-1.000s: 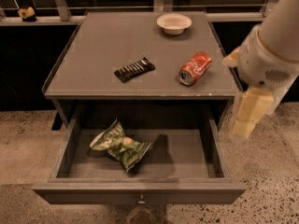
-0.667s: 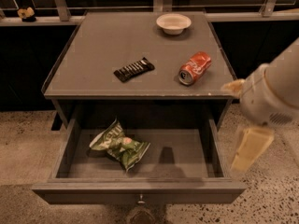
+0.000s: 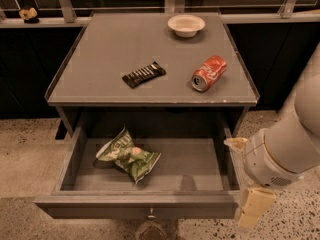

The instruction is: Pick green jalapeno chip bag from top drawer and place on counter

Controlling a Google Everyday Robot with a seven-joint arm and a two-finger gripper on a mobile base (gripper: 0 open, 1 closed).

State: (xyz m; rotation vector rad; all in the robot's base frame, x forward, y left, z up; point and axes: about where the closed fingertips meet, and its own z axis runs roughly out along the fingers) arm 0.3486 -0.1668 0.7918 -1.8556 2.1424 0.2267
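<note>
- Speckled stone floor (image 3: 30, 154) surrounds a grey cabinet that stands against a dark glazed railing (image 3: 65, 1).
- On the grey tabletop (image 3: 100, 84), a white bowl (image 3: 186, 25) sits near the back edge, right of centre.
- A red soda can (image 3: 209, 73) lies on its side toward the front right of the tabletop, with its open end toward the camera.
- A flat black candy bar wrapper (image 3: 144, 75) lies left of the can, apart from it, near the middle.
- Beneath the tabletop, the top drawer (image 3: 100, 211) is pulled well out, and its small round knob (image 3: 151, 215) shows at the centre of the front panel.
- The green jalapeno chip bag (image 3: 127, 156) lies crumpled on the drawer floor, left of centre, and nothing else is touching it.
- The tool (image 3: 252, 206) hangs off the pale robot arm (image 3: 285, 149) at the lower right, outside the drawer beside its front right corner and well apart from the bag.
- The tool is spread wide open; it is carrying nothing visible.
</note>
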